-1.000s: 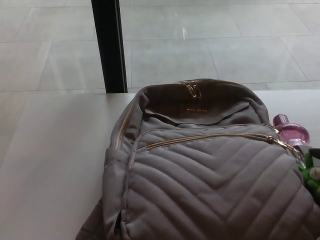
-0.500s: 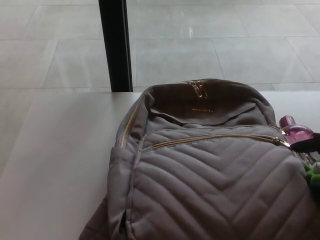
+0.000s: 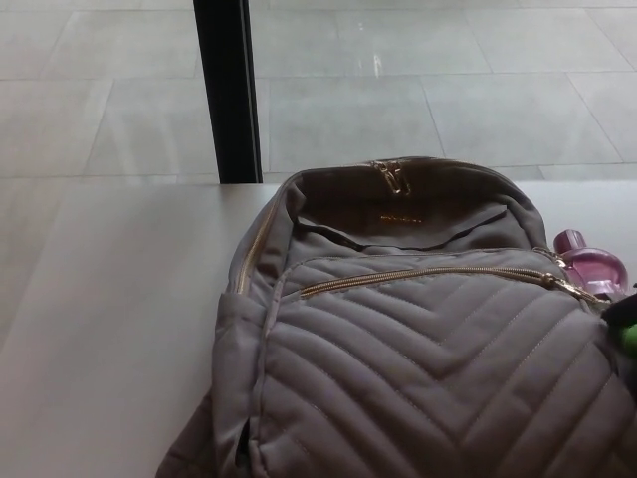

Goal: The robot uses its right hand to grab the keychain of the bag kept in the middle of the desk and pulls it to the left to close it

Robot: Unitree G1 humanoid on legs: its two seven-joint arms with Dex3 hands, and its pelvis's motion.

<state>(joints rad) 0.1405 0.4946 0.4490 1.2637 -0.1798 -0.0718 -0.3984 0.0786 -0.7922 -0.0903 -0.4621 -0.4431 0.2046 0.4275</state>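
A grey quilted backpack [image 3: 418, 349] lies flat on the white desk [image 3: 109, 329], top end away from me. A gold zipper [image 3: 418, 274] runs across its front pocket, with the slider and pull [image 3: 572, 289] at the right end. Only a scrap of the green keychain [image 3: 630, 337] shows at the picture's right edge. Just above it sits a dark shape [image 3: 623, 307], seemingly part of my right hand; too little shows to tell how it is set. My left hand is out of the picture.
A pink translucent bottle [image 3: 589, 264] lies against the bag's right side. A black post [image 3: 227, 90] stands behind the desk's far edge, with a tiled floor [image 3: 448, 90] beyond. Bare desk lies left of the bag.
The camera shifted slightly to the left. A dark shape has come in at the right edge and now covers most of the green keychain. The bag has not moved.
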